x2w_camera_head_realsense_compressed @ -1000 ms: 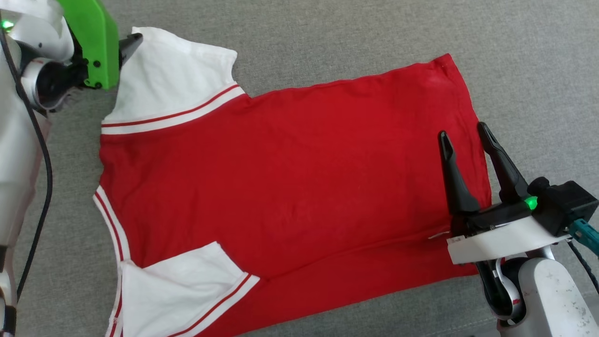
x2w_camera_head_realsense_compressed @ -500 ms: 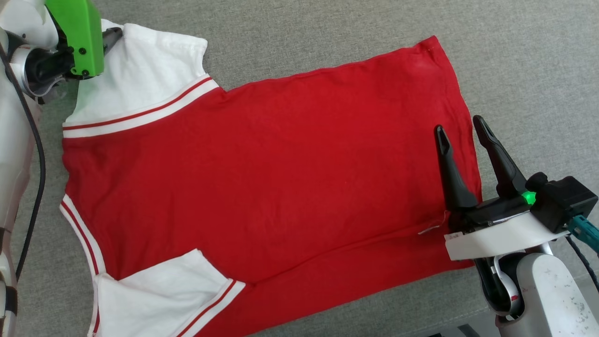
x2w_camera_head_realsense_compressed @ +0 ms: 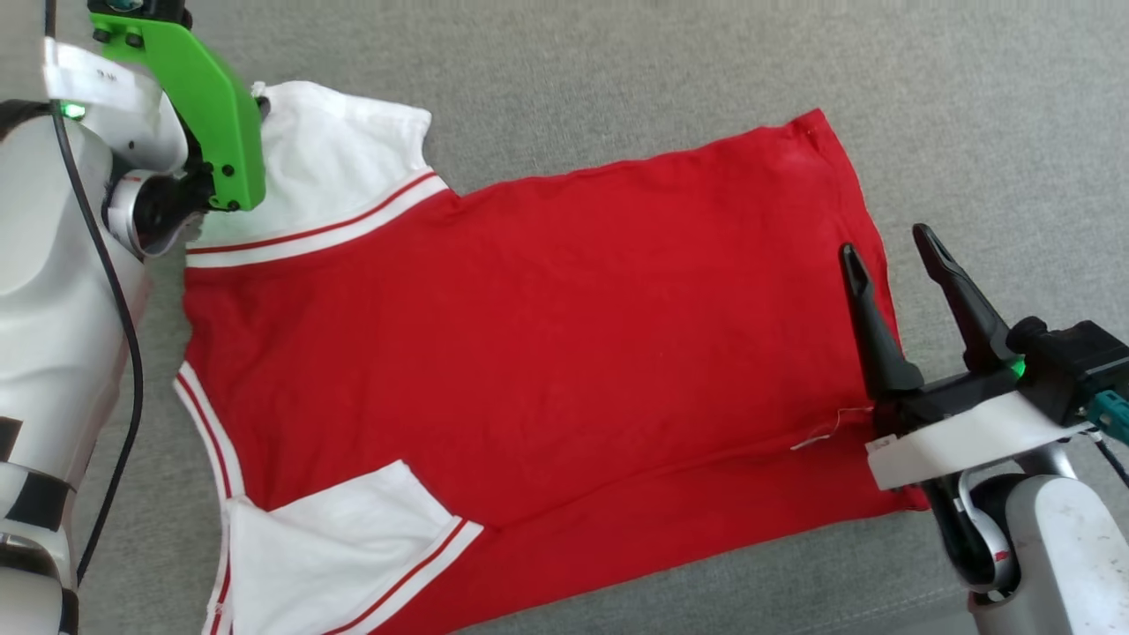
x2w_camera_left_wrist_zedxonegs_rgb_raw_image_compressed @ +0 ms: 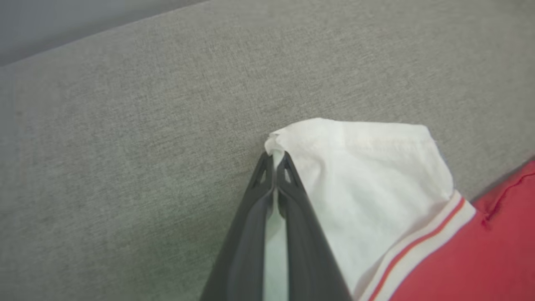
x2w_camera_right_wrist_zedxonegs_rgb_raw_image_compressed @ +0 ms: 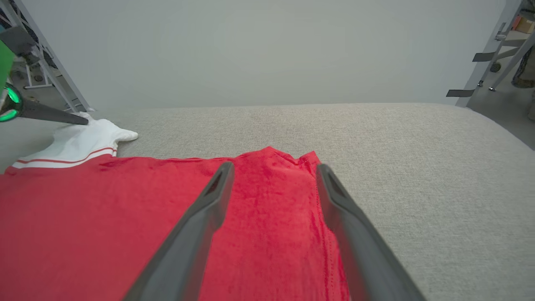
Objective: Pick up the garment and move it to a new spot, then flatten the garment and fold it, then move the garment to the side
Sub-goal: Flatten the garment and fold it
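The garment (x2w_camera_head_realsense_compressed: 529,335), a red shirt with white striped-trim sleeves, lies spread flat on the grey cushion surface (x2w_camera_head_realsense_compressed: 617,70), plain side up. My left gripper (x2w_camera_left_wrist_zedxonegs_rgb_raw_image_compressed: 273,156) is shut on the outer corner of the far white sleeve (x2w_camera_left_wrist_zedxonegs_rgb_raw_image_compressed: 368,175), pinching the cloth between its tips; in the head view its green bracket (x2w_camera_head_realsense_compressed: 212,123) covers most of the fingers. My right gripper (x2w_camera_head_realsense_compressed: 887,245) is open, hovering over the hem edge at the right, with nothing between its fingers (x2w_camera_right_wrist_zedxonegs_rgb_raw_image_compressed: 200,225). The near sleeve (x2w_camera_head_realsense_compressed: 344,529) lies folded onto the body.
Grey fabric stretches beyond the garment (x2w_camera_right_wrist_zedxonegs_rgb_raw_image_compressed: 104,217) on the far and right sides (x2w_camera_right_wrist_zedxonegs_rgb_raw_image_compressed: 418,167). A pale wall stands behind it. Metal stands (x2w_camera_right_wrist_zedxonegs_rgb_raw_image_compressed: 480,54) are off the surface at the right. A black cable (x2w_camera_head_realsense_compressed: 132,370) runs along my left arm.
My left gripper has closed on the corner of the far sleeve, which now bunches at its tips. The head camera has shifted. The right gripper has stayed open over the hem.
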Robot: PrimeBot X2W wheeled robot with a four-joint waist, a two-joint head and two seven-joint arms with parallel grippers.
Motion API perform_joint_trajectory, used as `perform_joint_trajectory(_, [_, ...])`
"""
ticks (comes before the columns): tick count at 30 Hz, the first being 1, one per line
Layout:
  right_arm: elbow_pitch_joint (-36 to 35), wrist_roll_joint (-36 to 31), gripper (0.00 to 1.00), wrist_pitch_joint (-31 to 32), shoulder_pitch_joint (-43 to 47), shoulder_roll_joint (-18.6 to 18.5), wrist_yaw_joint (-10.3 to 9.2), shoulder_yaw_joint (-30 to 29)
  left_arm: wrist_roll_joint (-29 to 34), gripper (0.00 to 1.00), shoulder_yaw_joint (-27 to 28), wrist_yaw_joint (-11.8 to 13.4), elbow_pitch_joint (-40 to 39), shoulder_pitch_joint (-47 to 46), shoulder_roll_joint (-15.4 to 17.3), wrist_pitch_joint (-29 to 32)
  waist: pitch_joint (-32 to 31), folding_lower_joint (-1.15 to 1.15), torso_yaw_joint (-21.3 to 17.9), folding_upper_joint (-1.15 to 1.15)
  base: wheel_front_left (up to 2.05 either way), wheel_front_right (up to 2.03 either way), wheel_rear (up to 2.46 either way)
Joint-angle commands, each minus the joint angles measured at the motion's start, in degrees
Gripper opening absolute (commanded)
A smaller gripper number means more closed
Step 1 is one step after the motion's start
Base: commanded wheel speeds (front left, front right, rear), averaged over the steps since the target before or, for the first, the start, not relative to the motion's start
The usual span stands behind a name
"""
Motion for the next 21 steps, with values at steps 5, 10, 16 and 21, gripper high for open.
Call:
perform_joint_trajectory(5, [0.2,-0.3,1.00,5.7,0.9,-3.1,-0.04,-1.1,-1.9,0.00,-1.6,-0.2,-3.8,2.3,0.5,-4.8,-6.1,-0.01,3.8,0.00,0.00,0.00,0.00])
perform_joint_trajectory(10, [0.9,0.2,1.00,15.0,-0.6,-7.2,-0.04,-2.4,-3.2,0.00,-2.3,-0.2,-8.6,4.2,1.7,-7.1,-7.5,-0.01,6.2,0.00,0.00,0.00,0.00])
perform_joint_trajectory(16, [1.8,3.8,1.00,27.7,-7.1,-12.3,-0.04,-3.3,-3.9,0.00,-1.4,0.8,-19.0,7.6,4.4,-8.2,-6.0,-0.01,8.9,0.00,0.00,0.00,0.00])
perform_joint_trajectory(21, [5.2,7.5,1.00,35.4,-14.2,-16.5,-0.04,-1.1,-3.5,0.00,-1.6,3.3,-29.9,11.1,6.6,-7.6,-3.3,-0.01,11.2,0.00,0.00,0.00,0.00])
